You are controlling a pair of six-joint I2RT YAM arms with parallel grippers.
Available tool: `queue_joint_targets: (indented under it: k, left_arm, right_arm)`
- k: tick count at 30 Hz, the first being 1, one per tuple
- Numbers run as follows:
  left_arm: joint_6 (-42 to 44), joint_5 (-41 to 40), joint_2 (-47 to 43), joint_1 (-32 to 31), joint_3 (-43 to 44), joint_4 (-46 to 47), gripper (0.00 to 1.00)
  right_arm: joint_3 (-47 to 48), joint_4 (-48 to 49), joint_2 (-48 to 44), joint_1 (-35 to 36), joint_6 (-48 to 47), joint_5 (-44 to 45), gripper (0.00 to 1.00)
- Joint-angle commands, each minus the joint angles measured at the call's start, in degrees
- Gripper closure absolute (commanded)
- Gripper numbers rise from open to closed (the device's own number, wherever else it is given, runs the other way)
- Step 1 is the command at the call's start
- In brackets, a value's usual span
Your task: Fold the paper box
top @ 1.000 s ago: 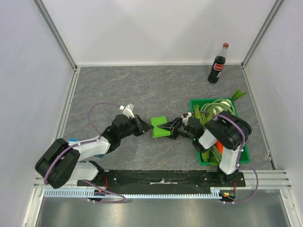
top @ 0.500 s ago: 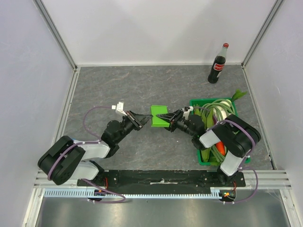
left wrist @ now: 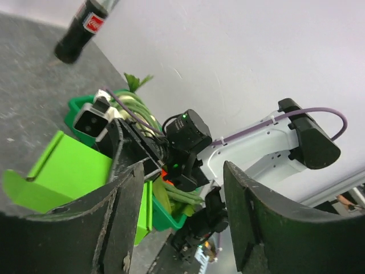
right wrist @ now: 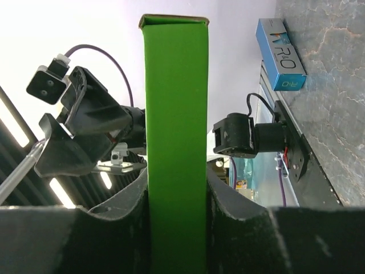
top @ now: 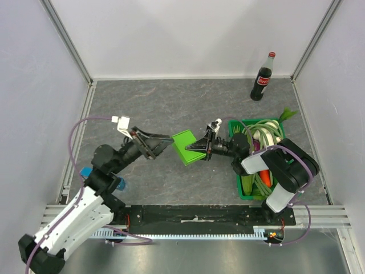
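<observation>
The paper box (top: 185, 147) is above the middle of the table (top: 171, 103), clamped by the right gripper (top: 199, 149). Its long axis runs slantwise across those fingers, and the left gripper's jaws stand apart just beside it.

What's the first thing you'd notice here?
The bright lime-green paper box in the middle of the table, pinched in the right arm's jaws, with the left arm's jaws open just beside it. Then the green crate of vegetables on the right, and the cola bottle standing in the far right corner.
</observation>
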Motion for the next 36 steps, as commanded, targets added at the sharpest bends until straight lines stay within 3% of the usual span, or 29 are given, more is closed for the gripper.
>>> queue_joint_targets:
  k: [1,7,11,17,20,21,22,23,25,31,36]
  left_arm:
    - [7.83,8.23,-3.34,6.08,1.96,-14.70,0.35]
    - [9.76,18.42,-1.07,9.25,1.26,-7.87,0.32]
    - [14.41,17.47,1.04,10.56,2.93,-10.22,0.27]
    - [20.14,14.39,-1.24,11.36,5.22,-12.78,0.27]
    - [12.44,18.40,0.08,11.36,2.51,-6.59,0.26]
    - [3.36,20.26,0.08,11.36,0.06,-0.54,0.24]
    - [-1.87,21.15,0.43,11.36,-5.71,15.18,0.19]
    - [-6.71,20.81,2.08,11.36,-8.29,22.04,0.10]
    - [-14.83,21.50,5.25,11.27,-10.69,31.47,0.09]
    - [-21.25,18.62,11.68,9.08,-8.67,33.97,0.07]
    - [-22.14,17.03,10.72,7.76,-6.30,32.04,0.05]
  right_arm:
    - [3.37,21.92,-1.74,-1.89,-2.04,-7.42,0.70]
    - [5.92,22.28,-4.29,-2.07,-0.29,-9.27,0.69]
    - [8.12,21.84,-7.18,-2.16,0.86,-13.13,0.68]
    - [9.44,18.33,-9.30,-2.34,-0.55,-16.83,0.65]
    - [10.49,18.41,-9.21,-2.34,-0.90,-15.96,0.64]
    - [10.76,18.41,-9.12,-2.25,-0.90,-15.60,0.64]
    - [11.46,18.50,-8.86,-2.34,-0.81,-15.25,0.64]
    - [11.64,18.58,-8.60,-2.34,-0.55,-14.99,0.64]
    - [12.16,19.20,-8.33,-2.25,-0.29,-14.37,0.63]
    - [11.82,17.71,-8.68,-1.98,-2.21,-14.28,0.63]
    - [11.20,8.23,-10.44,-1.11,-10.98,-13.93,0.62]
